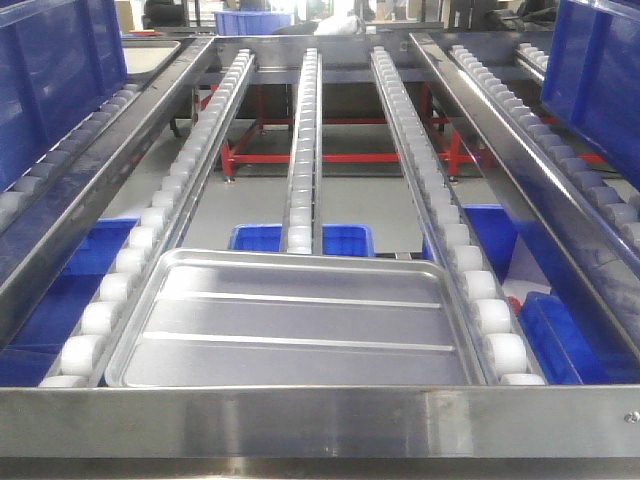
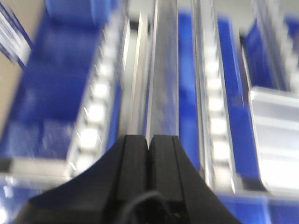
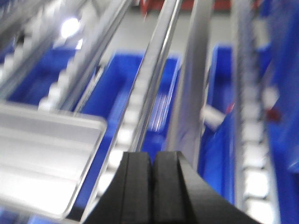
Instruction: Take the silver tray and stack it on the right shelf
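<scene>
Front view: one shiny rectangular silver tray (image 1: pixel 300 325) of pressed metal, with rounded corners, a low raised rim and two long ridges across the base; it lies flat on the steel-framed flow-rack shelf (image 1: pixel 320 420), whose flat brushed front bar appears to meet the tray's near rim; rails of small white plastic rollers (image 1: pixel 303 150) run under the tray and away beyond its far rim; blue plastic bins (image 1: pixel 300 238) sit on the level below the tray; no gripper shows in this view. Handling, as a judgement: light, stiff, not fragile, but smooth and slippery, and free to roll on its bed; the rim is the only purchase, so a pinch on each short side looks soundest. Left wrist view, blurred: left gripper (image 2: pixel 149 142), black moulded fingers pressed together on nothing, above a steel rail to the left of the silver tray (image 2: pixel 275 140), apart from it. Right wrist view, blurred: right gripper (image 3: pixel 153 161), black fingers likewise together and empty, to the right of the tray (image 3: pixel 42 158), clear of its rounded corner; both pincers would need to open before any hold on the rim
</scene>
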`<state>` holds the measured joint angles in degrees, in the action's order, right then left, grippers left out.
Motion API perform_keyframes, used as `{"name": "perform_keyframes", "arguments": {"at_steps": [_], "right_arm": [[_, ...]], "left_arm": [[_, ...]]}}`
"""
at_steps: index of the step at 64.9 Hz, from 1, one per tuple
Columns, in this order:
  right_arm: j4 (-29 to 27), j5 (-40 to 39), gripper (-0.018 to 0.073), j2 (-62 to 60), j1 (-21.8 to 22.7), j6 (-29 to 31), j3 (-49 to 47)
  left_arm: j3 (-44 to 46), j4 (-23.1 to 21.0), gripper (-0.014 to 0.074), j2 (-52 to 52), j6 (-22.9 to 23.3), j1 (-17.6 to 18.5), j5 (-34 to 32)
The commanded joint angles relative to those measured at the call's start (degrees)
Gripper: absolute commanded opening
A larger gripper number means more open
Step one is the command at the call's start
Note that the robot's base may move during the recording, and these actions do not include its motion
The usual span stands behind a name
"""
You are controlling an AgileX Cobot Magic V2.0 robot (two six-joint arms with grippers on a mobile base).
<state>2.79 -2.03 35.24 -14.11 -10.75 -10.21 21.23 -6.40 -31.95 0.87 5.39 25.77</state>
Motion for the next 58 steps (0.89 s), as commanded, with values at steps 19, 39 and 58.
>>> {"name": "perform_keyframes", "arguments": {"at_steps": [19,39,58], "right_arm": [[0.5,-12.5,0.0054,21.6,-3.8,0.0,-8.3],[-0.2,-24.9,0.0054,28.2,-3.8,-0.1,-8.3],[-0.2,-15.3,0.0054,29.2,-3.8,-4.3,-10.9]], "left_arm": [[6.0,-23.7,-0.009,-20.4,0.3,1.6,-1.4],[6.1,-31.6,-0.009,-29.3,-1.4,1.6,1.9],[12.3,-32.9,-0.009,-29.3,-9.6,3.4,5.1]]}}
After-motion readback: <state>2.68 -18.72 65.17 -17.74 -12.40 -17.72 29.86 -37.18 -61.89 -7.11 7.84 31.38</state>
